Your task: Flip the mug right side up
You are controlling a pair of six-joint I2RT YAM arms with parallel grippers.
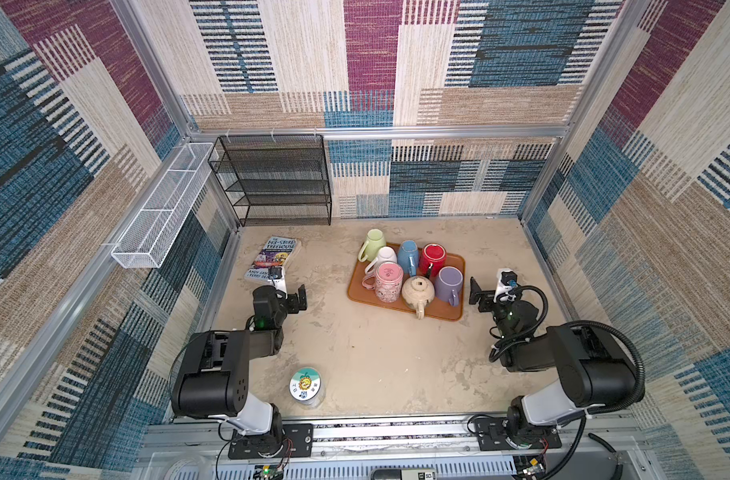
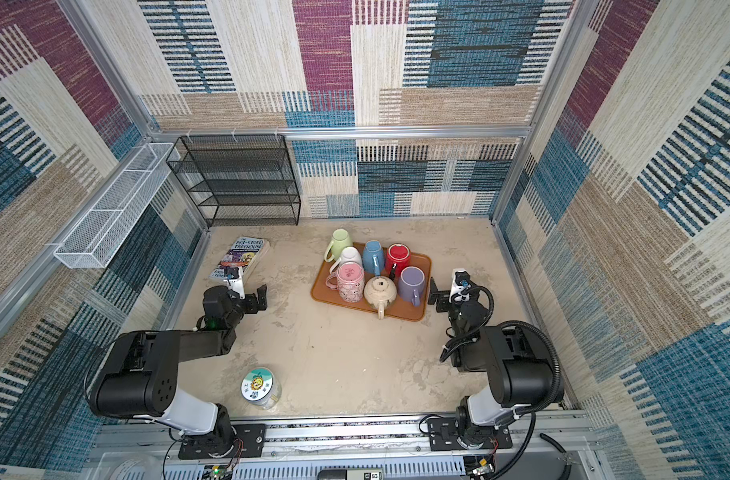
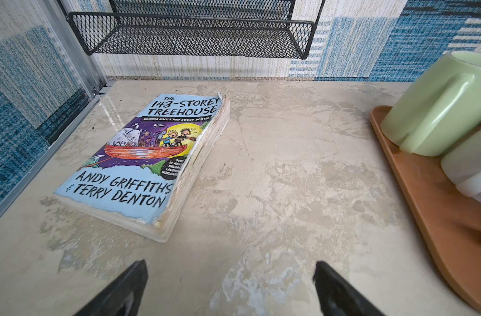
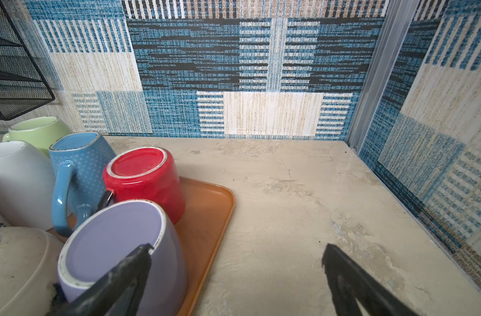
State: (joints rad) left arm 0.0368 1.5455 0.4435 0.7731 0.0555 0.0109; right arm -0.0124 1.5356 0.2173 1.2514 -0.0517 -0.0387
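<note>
Currently: book (image 1: 274, 257) far left; left gripper (image 1: 297, 298) open, empty, over bench (image 1: 376, 353) just near of it. All mugs (image 1: 388, 279) bottom-up on tray (image 1: 438, 311), centre-right; right gripper (image 1: 479, 296) open, empty, just right of purple mug (image 1: 449, 282) at tray's near-right corner.

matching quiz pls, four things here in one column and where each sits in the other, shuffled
1 book
2 purple mug
3 jar
4 black mesh rack

A against the back wall
B upside down on the orange tray
C standing on the table near the front edge
D lying flat on the table, left of the tray

Pairs: 1-D, 2-B, 3-C, 4-A
</note>
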